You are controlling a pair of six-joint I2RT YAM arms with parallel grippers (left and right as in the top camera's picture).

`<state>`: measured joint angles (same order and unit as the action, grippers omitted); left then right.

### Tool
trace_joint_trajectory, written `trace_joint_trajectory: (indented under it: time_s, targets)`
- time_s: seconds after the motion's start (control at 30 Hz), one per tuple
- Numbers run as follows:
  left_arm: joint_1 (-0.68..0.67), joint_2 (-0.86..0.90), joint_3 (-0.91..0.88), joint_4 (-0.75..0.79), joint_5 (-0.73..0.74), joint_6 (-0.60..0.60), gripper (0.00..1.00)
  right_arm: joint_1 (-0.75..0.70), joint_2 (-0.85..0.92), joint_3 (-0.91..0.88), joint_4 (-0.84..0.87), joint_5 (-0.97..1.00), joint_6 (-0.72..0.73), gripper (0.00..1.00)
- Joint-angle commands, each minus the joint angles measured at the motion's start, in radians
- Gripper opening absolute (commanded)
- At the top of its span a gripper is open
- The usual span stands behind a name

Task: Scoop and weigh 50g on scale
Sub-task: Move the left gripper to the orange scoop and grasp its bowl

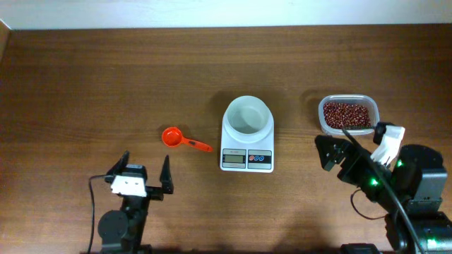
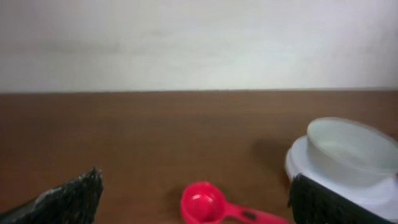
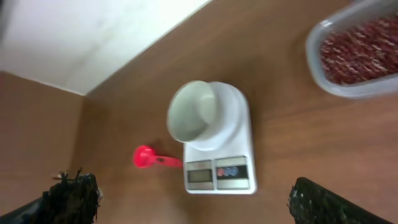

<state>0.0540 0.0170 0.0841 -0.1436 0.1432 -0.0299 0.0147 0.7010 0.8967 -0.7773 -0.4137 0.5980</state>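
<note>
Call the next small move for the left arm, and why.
Probably bring the left end effector forward and down over the handle of the red scoop. It is open and empty, the scoop lies untouched on the table nearest that arm, the bowl on the scale looks empty, and the beans sit in their tub.

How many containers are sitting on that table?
2: a white bowl on the scale mid-table, and a clear tub of beans to its right in the overhead view. None looks hidden.
</note>
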Motion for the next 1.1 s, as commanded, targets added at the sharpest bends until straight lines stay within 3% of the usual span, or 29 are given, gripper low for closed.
trace_joint_trajectory:
  time_s: [0.0, 0.07, 0.2, 0.33, 0.43, 0.57, 0.6, 0.63, 0.67, 0.73, 0.97, 1.07]
  targets:
    - [0.008, 0.047, 0.183, -0.102, -0.010, -0.138, 0.99, 0.005, 0.011, 0.024, 0.006, -0.076, -0.018, 0.99]
    - [0.008, 0.111, 0.304, -0.191, -0.011, -0.138, 0.99, 0.005, 0.021, 0.024, 0.007, -0.076, -0.018, 0.99]
    - [0.008, 0.402, 0.669, -0.473, -0.003, -0.167, 0.99, 0.005, 0.044, 0.024, 0.011, -0.073, -0.018, 0.99]
    - [0.008, 0.668, 0.995, -0.694, 0.127, -0.167, 0.99, 0.005, 0.057, 0.024, 0.010, -0.077, -0.018, 0.99]
    - [0.008, 0.766, 1.085, -0.771, 0.180, -0.167, 0.99, 0.005, 0.058, 0.024, 0.010, -0.076, -0.018, 0.99]
    - [0.008, 0.854, 1.088, -0.758, 0.173, -0.187, 0.99, 0.005, 0.058, 0.024, 0.003, -0.077, -0.018, 0.99]
    - [0.008, 0.873, 1.088, -0.772, 0.127, -0.262, 0.99, 0.005, 0.058, 0.024, 0.003, -0.076, -0.018, 0.99]
    - [0.008, 0.912, 1.088, -0.835, -0.014, -0.498, 0.99, 0.005, 0.058, 0.024, 0.003, -0.076, -0.018, 0.99]
    - [0.008, 0.937, 1.088, -0.887, -0.089, -0.621, 0.99, 0.005, 0.058, 0.024, 0.003, -0.076, -0.018, 0.99]
    - [0.008, 1.000, 1.088, -0.966, -0.184, -0.779, 0.99, 0.005, 0.058, 0.024, 0.003, -0.076, -0.018, 0.99]
    - [0.005, 1.252, 1.088, -0.959, -0.181, -0.958, 1.00, 0.005, 0.072, 0.024, 0.003, -0.076, -0.018, 0.99]
    - [0.005, 1.366, 1.088, -0.921, -0.115, -0.980, 0.75, 0.005, 0.096, 0.024, 0.003, -0.076, -0.018, 0.99]
